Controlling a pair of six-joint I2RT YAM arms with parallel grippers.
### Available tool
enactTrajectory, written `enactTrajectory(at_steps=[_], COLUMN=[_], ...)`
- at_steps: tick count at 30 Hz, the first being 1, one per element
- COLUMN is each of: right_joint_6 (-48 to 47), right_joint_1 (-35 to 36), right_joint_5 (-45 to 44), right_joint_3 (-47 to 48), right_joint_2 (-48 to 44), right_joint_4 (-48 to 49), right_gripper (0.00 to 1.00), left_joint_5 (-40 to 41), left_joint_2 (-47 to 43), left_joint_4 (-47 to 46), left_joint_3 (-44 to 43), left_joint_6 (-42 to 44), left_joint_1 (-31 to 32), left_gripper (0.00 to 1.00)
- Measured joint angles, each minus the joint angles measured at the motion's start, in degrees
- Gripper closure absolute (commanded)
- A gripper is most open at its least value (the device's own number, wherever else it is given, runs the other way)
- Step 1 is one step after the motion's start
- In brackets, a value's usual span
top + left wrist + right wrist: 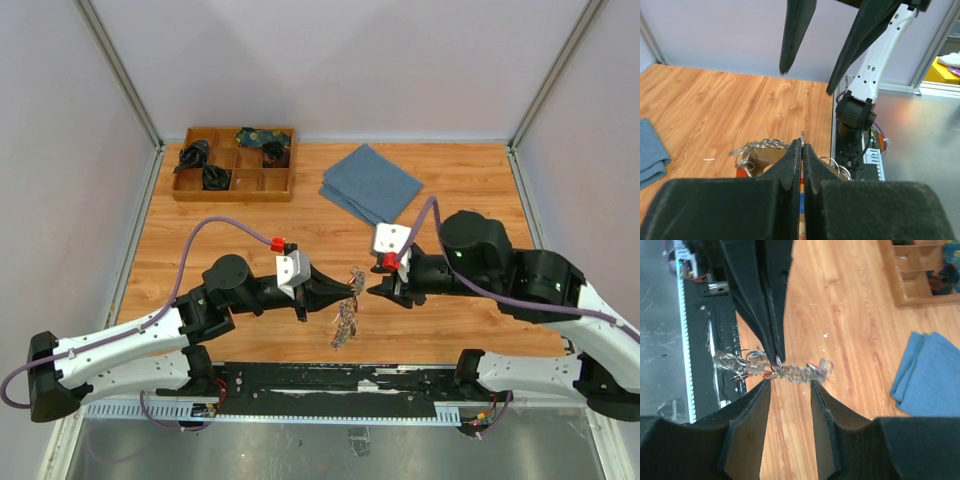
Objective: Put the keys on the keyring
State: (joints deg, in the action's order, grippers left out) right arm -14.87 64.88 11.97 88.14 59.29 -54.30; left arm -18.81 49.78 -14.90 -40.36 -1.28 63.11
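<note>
keyring (346,312) pinched in my left gripper (355,291), right gripper (371,291) parted beside it
the ring hangs over the near middle of the table, bunch dangling toward me. left fingers are clenched on its wire; the right gripper, holding nothing, sits just right, the ring lying crosswise past its fingertips.

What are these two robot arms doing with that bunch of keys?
The left gripper is shut on the keyring, so the crowded bunch of keys hangs from it over the wooden table. The right gripper faces it with its jaws open, close beside the bunch but gripping nothing.
</note>
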Motion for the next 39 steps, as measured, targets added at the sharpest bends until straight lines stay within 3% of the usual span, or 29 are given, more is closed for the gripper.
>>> enactTrajectory(at_steps=[8, 16, 28, 39], right_joint_6=[15.28, 28.63, 30.56, 30.93], right_joint_1=[0.00, 0.00, 0.00, 0.00], right_joint_5=[-9.57, -11.21, -8.79, -6.03], right_joint_3=[-16.61, -33.51, -36.33, -37.33], right_joint_2=[-12.92, -19.67, -18.10, -16.98], right_joint_4=[17.46, 32.00, 38.86, 39.47], right_gripper=[0.61, 0.58, 0.53, 0.56], left_joint_5=[4.22, 5.07, 5.07, 5.07], left_joint_2=[-3.72, -5.51, -5.70, -5.70], left_joint_4=[-3.26, -6.40, -6.86, -6.86], left_joint_3=[4.74, 5.14, 5.14, 5.14], left_joint_6=[-2.56, -3.06, -3.06, -3.04], left_joint_1=[0.00, 0.00, 0.00, 0.00], left_gripper=[1.00, 0.99, 0.99, 0.99])
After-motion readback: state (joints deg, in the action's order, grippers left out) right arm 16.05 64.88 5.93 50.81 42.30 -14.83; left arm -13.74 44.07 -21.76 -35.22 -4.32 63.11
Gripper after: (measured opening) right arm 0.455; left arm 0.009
